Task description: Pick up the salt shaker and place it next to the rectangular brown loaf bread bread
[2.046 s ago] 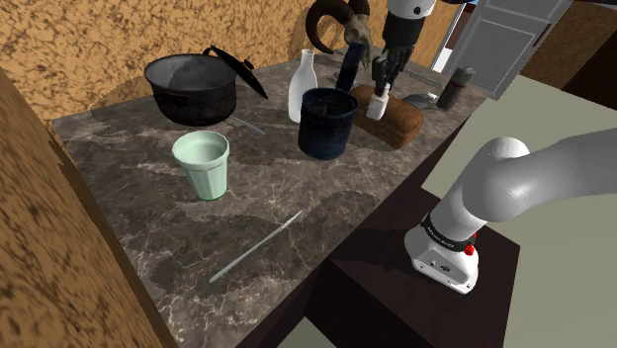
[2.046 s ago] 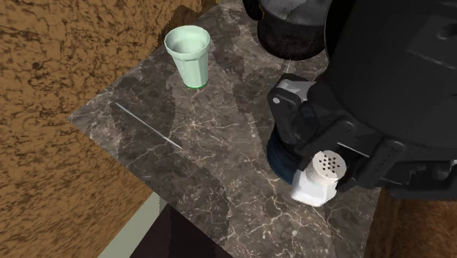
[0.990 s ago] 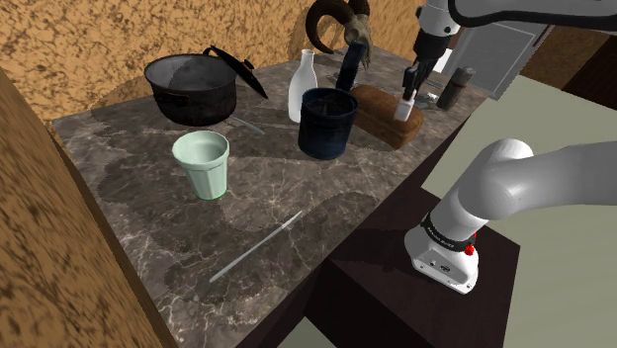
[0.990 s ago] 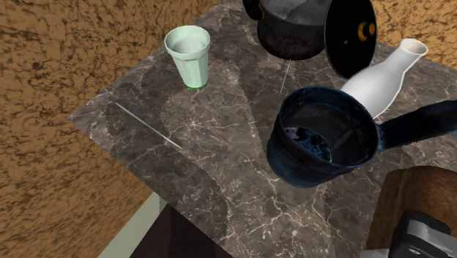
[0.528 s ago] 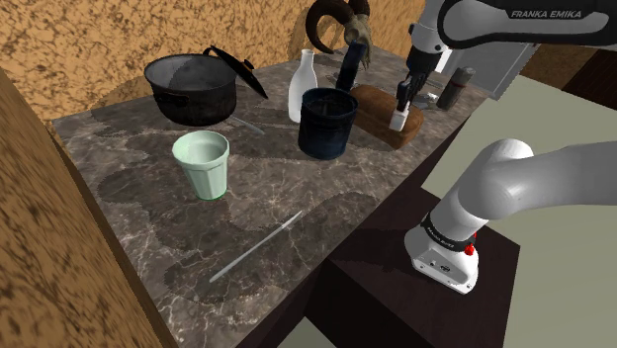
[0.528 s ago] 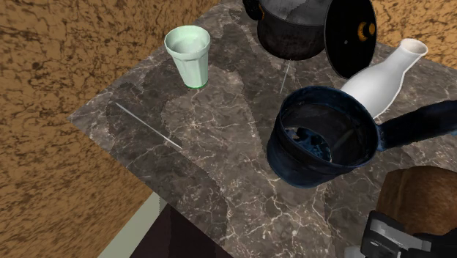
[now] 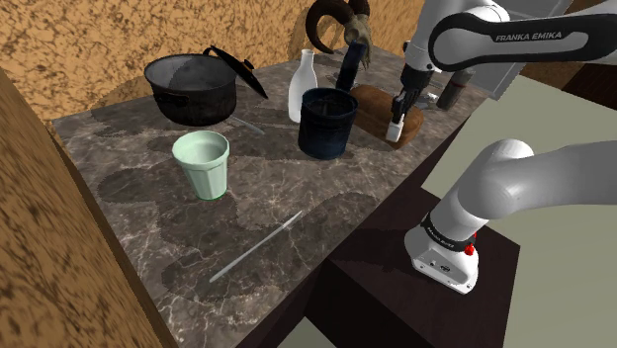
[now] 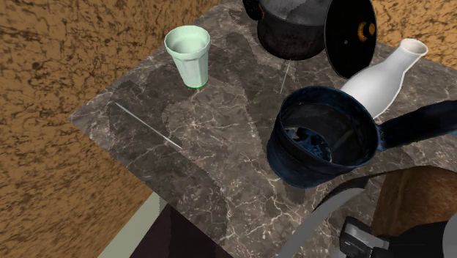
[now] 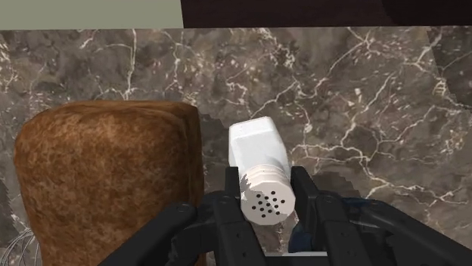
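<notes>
One white salt shaker (image 9: 256, 151) is clamped upright in the pincer (image 9: 268, 190), just beside the brown loaf (image 9: 106, 174) and seemingly a bit above the marble surface (image 9: 363, 91). I'd lower it straight down, clear of the loaf, and let go only once the base touches.

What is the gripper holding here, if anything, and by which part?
The gripper holds the white salt shaker, its fingers clasping the perforated cap end, beside the brown loaf.
</notes>
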Robot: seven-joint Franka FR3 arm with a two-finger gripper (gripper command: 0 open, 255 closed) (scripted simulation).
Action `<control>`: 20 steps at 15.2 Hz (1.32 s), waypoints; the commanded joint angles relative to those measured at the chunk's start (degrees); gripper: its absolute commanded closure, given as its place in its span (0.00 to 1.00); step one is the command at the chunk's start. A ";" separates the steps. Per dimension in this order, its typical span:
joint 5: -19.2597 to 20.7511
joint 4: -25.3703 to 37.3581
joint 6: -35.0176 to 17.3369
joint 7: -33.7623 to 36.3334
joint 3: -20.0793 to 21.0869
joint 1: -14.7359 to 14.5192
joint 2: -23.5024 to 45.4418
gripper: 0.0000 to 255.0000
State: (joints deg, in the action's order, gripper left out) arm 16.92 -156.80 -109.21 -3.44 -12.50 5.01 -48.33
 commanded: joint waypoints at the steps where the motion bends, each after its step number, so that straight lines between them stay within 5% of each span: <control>1: 0.29 -1.36 -1.67 0.29 -0.21 0.09 0.31 1.00; 13: 2.77 -8.43 -12.76 1.70 -2.04 1.00 4.44 1.00; 20: 2.77 -8.43 -12.76 1.70 -2.04 1.00 4.44 1.00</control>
State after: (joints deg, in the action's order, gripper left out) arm 19.69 -165.23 -121.96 -1.73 -14.54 6.00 -43.90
